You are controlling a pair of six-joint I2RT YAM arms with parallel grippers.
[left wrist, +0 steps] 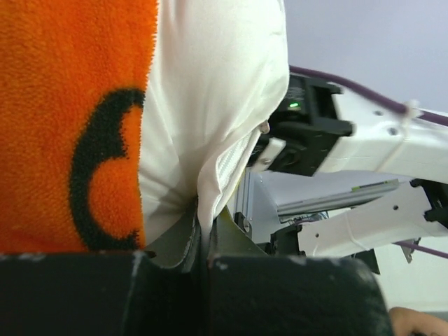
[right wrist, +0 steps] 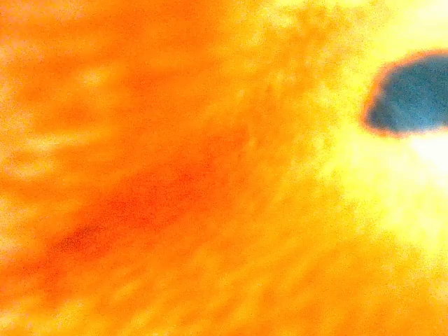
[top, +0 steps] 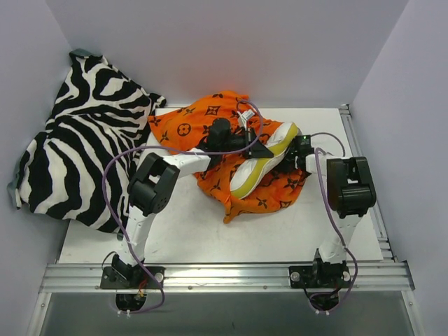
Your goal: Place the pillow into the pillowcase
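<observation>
Stuffing looked partway done. At the centre of the bench (top: 210,231), the pillow (top: 259,170) lay half wrapped in the pillowcase (top: 185,126). Its long axis ran diagonally, 1 end toward lower left and the other pointing upper right, with yellow piping exposed. The left pincer (left wrist: 204,245) was clamped shut on a fold of white cloth beside the orange fleece, seemingly the pillow's edge. The right pincer (top: 295,148) was closed tight against orange fabric; what it held I could not tell. The next move likely called for spreading the case mouth and driving the pillow in along its own length.
</observation>
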